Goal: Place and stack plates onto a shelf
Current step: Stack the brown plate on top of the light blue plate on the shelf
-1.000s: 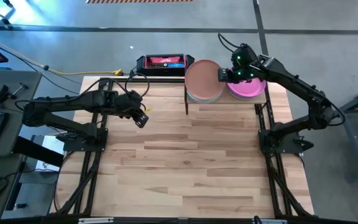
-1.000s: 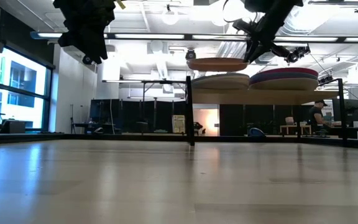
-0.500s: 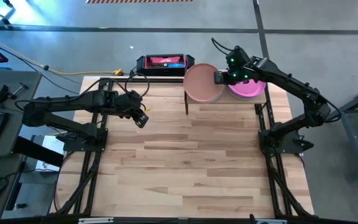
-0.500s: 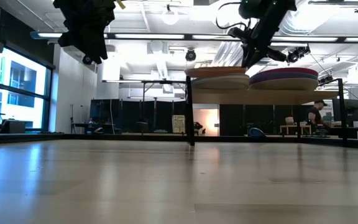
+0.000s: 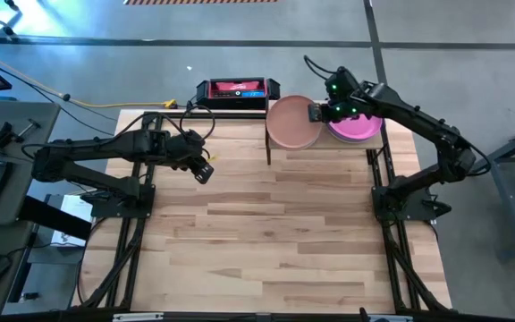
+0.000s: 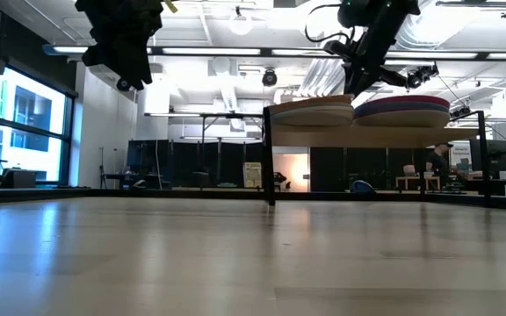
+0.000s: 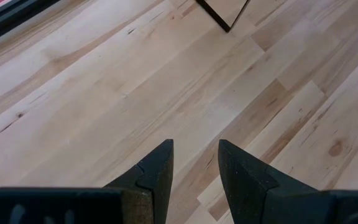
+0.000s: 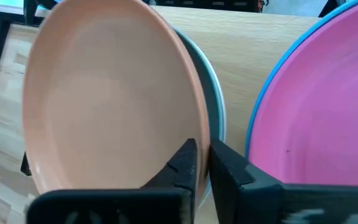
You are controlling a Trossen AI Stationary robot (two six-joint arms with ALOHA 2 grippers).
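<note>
Right gripper (image 8: 202, 163) jaws pinch peach plate (image 8: 110, 93) rim.

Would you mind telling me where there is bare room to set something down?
The tabletop between the two arms is bare. The shelf is crowded: peach plate and pink plate stacks fill it.
</note>
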